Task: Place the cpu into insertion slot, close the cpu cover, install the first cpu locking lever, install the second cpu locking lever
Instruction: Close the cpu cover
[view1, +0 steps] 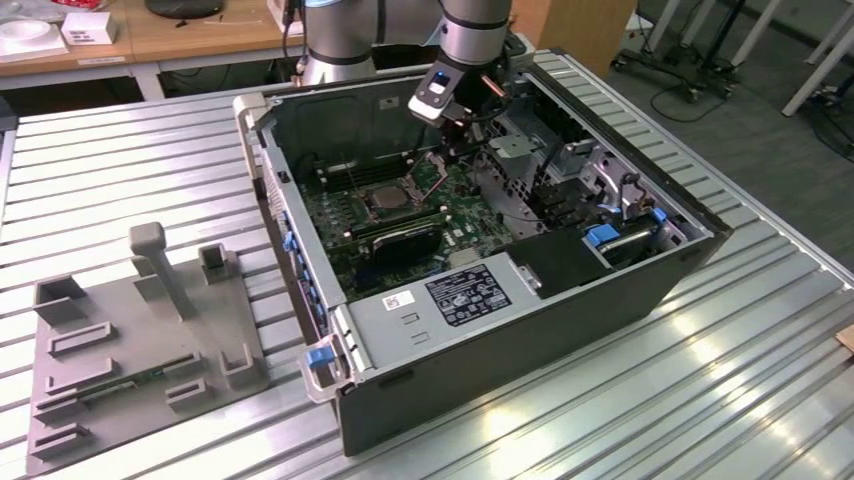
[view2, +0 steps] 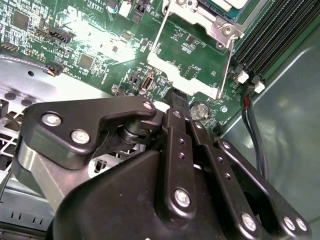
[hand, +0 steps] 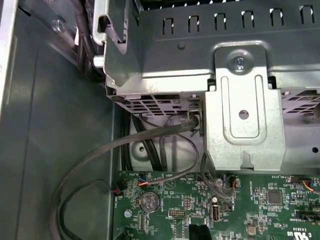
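Cpu cover (view2: 165, 67) stands raised; arm (view1: 474, 30) angles down, narrow gripper (view2: 177, 98) at cover's edge.

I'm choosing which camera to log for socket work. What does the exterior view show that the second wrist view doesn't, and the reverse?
The exterior view adds the whole open computer case on the ribbed metal table, with a grey fixture plate beside it at the exterior view's left.

The second wrist view adds the silvery cover frame close up. It stands open, with green board visible through its window and a coin battery nearby.

Both share the gripper, the green motherboard and the black memory slots.
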